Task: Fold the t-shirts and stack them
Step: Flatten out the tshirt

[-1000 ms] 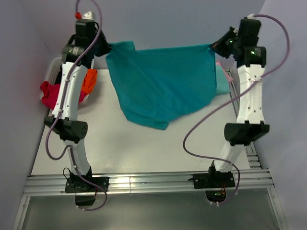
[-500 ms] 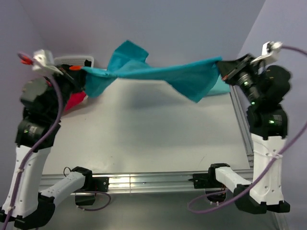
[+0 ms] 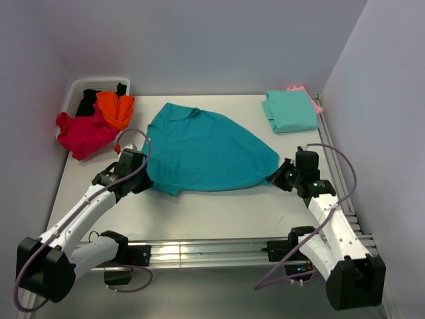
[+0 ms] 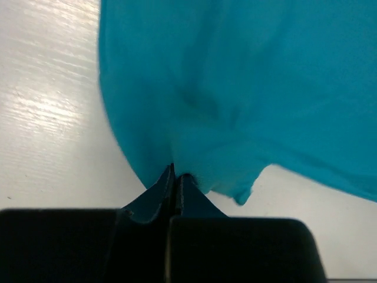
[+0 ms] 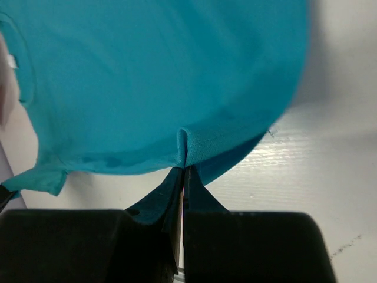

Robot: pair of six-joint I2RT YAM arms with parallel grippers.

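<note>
The left tool (image 4: 177,177) is pinched closed on the near-left sleeve of the teal shirt (image 3: 206,149). The right tool (image 5: 182,170) is clamped the same way on the near-right corner. Each wrist view shows a small peak of cloth caught between the tips. Both arms lie low over the worktop (image 3: 219,212), well apart. Holding a sleeve and a hem corner apart probably keeps the cloth taut, so it settles smooth and is ready for folding.

The teal shirt is spread across the middle of the worktop, collar toward the left. It looks mostly flat, and its left side is a little bunched.

At the far right a folded mint shirt (image 3: 290,111) sits on a pink shirt (image 3: 313,101), only an edge of which shows; this looks like the finished stack. At the far left, crimson (image 3: 83,133), orange (image 3: 114,107) and black (image 3: 86,103) shirts spill from the basket (image 3: 99,82), apparently waiting.

A second ago the teal shirt hung like a curtain between raised arms. Half a second ago it was twisting in mid-air. Now it is down, and the arms have swung low toward the near edge.
</note>
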